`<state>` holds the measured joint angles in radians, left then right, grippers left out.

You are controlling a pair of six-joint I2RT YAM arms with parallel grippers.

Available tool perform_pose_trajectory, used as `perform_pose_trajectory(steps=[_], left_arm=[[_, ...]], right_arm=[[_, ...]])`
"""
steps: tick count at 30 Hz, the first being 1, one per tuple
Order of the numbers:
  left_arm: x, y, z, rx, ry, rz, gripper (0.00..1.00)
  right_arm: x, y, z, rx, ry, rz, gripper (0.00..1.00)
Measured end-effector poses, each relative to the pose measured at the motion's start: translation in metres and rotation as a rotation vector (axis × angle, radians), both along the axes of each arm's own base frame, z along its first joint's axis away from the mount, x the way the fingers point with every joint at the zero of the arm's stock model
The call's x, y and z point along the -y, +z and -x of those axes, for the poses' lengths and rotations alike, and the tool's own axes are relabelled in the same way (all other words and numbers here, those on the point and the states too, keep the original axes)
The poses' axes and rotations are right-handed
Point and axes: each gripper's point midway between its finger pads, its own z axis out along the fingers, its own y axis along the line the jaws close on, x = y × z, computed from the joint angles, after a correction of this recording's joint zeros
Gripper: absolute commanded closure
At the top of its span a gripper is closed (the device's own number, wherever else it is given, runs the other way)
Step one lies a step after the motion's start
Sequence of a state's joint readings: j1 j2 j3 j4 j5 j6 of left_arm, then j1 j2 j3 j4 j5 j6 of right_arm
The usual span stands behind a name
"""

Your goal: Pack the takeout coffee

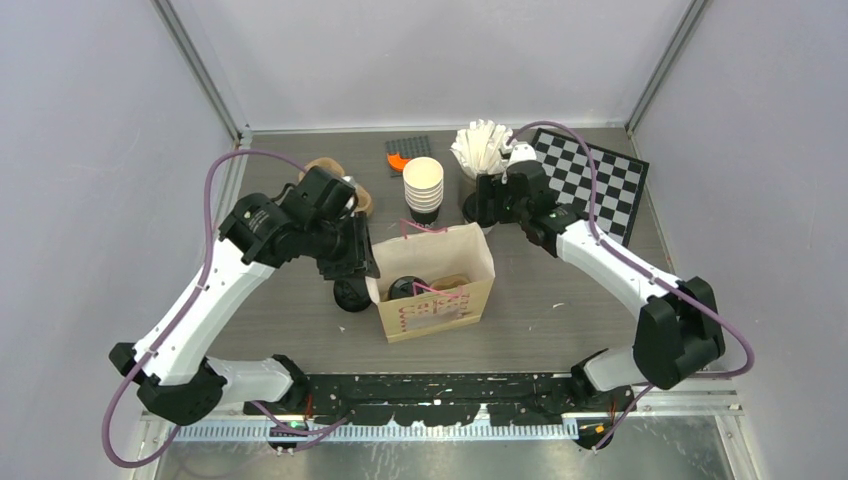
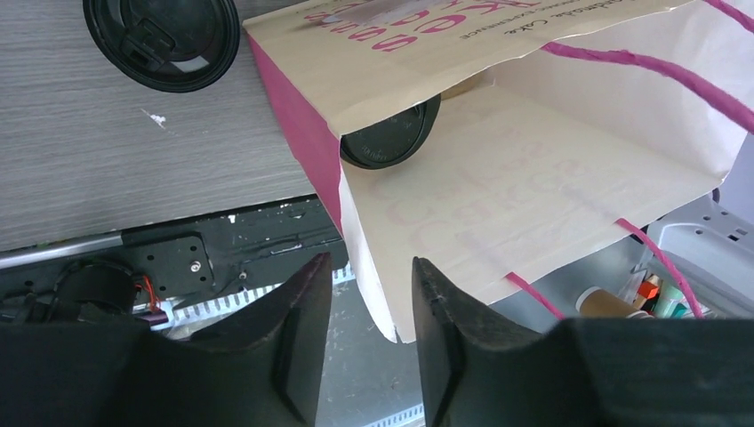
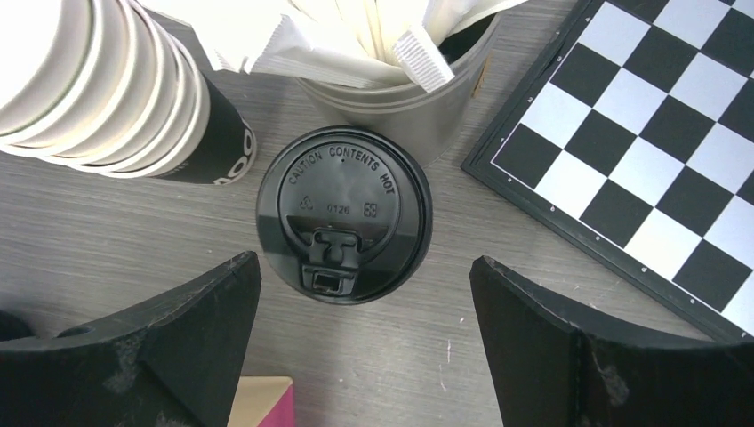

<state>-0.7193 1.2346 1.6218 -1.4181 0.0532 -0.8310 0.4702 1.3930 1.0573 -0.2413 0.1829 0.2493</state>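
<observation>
Now the right gripper [image 3: 364,289], jaws wide and empty, hangs over a lidded coffee cup [image 3: 342,213] centred between them, so this pick seems to call for a slanted approach and squeeze, while the left gripper [image 2: 371,267], jaws apart, straddles the rim of the paper bag [image 2: 533,178], a packed cup [image 2: 391,138] just beyond its fingertips.

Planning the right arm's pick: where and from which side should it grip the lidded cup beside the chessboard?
Probably the lidded cup by its wall just under the rim, from above at a slant: it stands upright, and the open fingers straddle it left and right, clear of the cup stack.
</observation>
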Motion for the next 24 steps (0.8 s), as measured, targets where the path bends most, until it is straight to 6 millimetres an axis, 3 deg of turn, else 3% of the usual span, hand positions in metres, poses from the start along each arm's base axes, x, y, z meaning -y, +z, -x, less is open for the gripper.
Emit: perform_pose_trajectory(steps=[17, 24], left_arm=[[-0.003, 0.006, 0.004, 0.018, 0.023, 0.034, 0.56], [-0.003, 0.006, 0.004, 0.02, 0.023, 0.034, 0.56]], right_arm=[[-0.026, -0.047, -0.015, 0.008, 0.109, 0.149, 0.11], [-0.027, -0.046, -0.019, 0.013, 0.087, 0.183, 0.2]])
